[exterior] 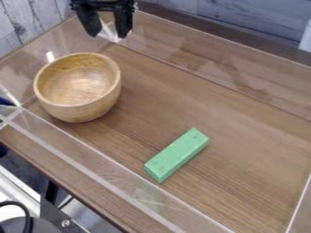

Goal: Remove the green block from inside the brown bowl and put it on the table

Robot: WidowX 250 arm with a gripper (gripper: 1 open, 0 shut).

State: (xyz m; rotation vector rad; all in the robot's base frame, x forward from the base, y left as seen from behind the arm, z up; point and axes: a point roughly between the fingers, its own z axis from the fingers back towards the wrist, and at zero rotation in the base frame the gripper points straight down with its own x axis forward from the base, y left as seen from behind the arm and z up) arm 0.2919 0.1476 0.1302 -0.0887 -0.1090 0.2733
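The green block (177, 155) lies flat on the table (219, 100), toward the front right, well apart from the brown bowl (78, 86). The bowl stands at the left and its pale inside holds nothing. My gripper (105, 27) hangs at the top left, above the table's far edge and behind the bowl. Its dark fingers (89, 24) stand apart with nothing between them, so it is open.
Low clear acrylic walls (231, 55) edge the table on all sides. A pale wall and floor show behind the far edge. Cables and dark hardware (25, 217) sit below the front left corner.
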